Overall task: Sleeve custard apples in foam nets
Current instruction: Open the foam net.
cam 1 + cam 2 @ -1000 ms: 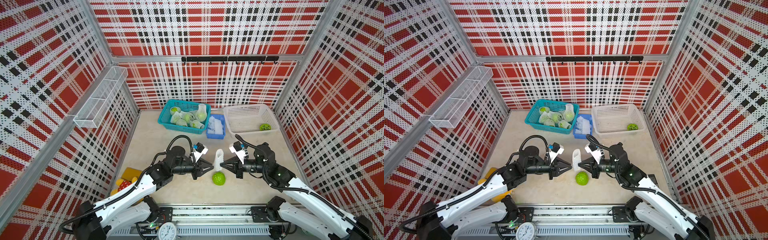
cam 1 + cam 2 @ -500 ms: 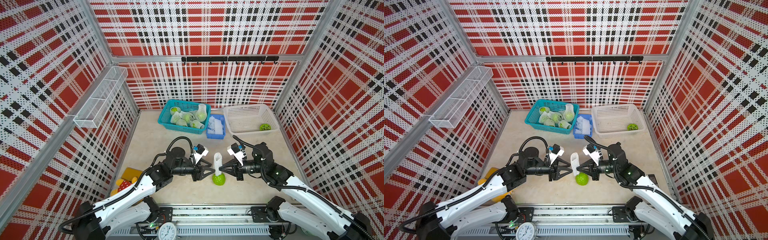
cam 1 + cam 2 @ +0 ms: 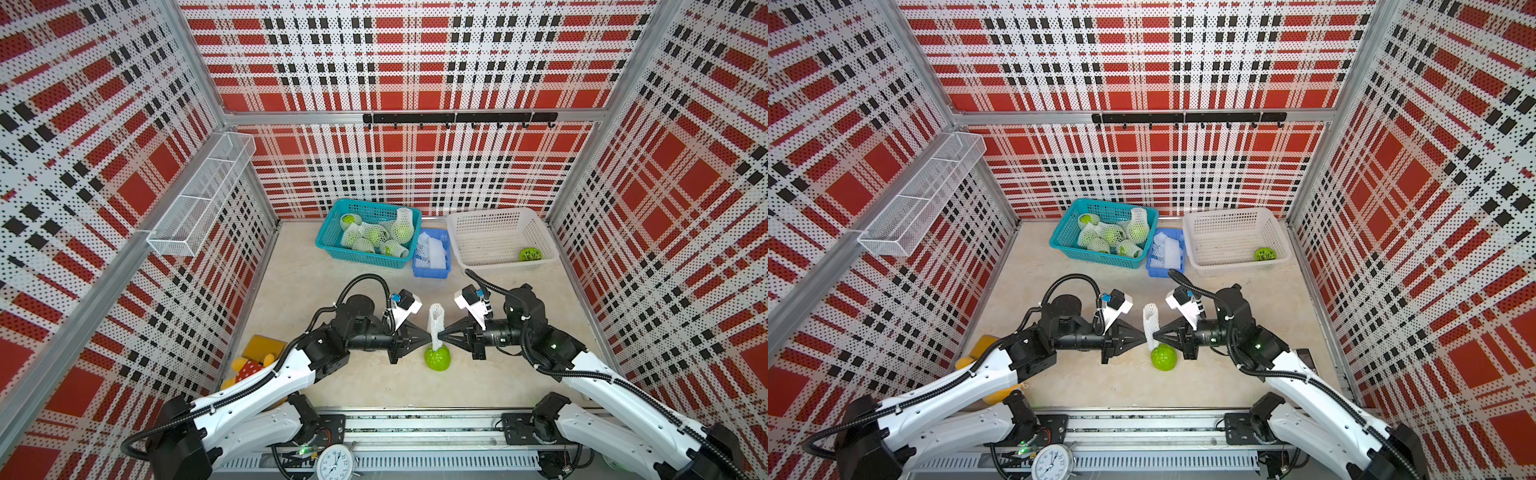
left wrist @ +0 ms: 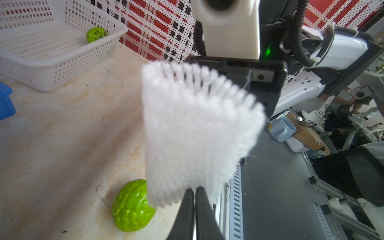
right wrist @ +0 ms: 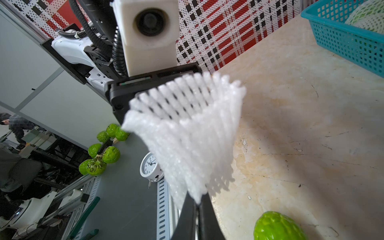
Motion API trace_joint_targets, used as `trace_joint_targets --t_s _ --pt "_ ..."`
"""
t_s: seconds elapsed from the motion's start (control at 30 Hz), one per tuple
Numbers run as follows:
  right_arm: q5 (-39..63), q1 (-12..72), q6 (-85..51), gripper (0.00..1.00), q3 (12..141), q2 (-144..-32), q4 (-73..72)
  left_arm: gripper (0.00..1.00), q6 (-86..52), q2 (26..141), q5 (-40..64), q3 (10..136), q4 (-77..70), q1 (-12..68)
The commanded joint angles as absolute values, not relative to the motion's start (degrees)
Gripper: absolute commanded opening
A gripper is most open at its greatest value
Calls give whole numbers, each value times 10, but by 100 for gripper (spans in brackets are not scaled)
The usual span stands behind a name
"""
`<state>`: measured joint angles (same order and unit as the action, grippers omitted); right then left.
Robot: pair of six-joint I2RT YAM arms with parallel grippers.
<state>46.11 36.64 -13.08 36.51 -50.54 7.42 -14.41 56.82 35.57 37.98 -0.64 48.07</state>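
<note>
A white foam net (image 3: 435,320) (image 3: 1150,321) stands upright in the air, pinched from both sides near its lower end. My left gripper (image 3: 429,336) (image 4: 195,190) is shut on its left edge. My right gripper (image 3: 439,335) (image 5: 197,199) is shut on the opposite edge, with mesh showing between its fingers. The net (image 4: 197,133) (image 5: 187,137) fans out wider toward its top. A bare custard apple (image 3: 437,358) (image 3: 1163,357) (image 4: 132,205) (image 5: 278,226) lies on the table just below the net's lower end, untouched by either gripper.
At the back, a teal basket (image 3: 332,245) holds several netted fruits. Beside it a blue tray (image 3: 432,271) holds spare nets, and a white lattice basket (image 3: 461,249) holds one green piece (image 3: 530,254). Yellow and red toys (image 3: 253,361) lie front left. A clock (image 3: 334,463) sits on the front rail.
My left gripper was open a second ago; it has moved right up to the net and shut on its edge. My right gripper carried the net slightly toward the front.
</note>
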Motion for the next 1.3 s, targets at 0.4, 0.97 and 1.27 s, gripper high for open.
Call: trace_joint_targets --t_s 0.4,0.97,1.27 --pt "355 354 -103 0 358 -454 112 0 -147 529 329 370 -18 476" --pt "447 354 -139 0 336 -482 42 51 -138 565 312 368 -44 498" --pt "443 354 -139 0 333 -482 40 48 -133 588 316 382 -57 510"
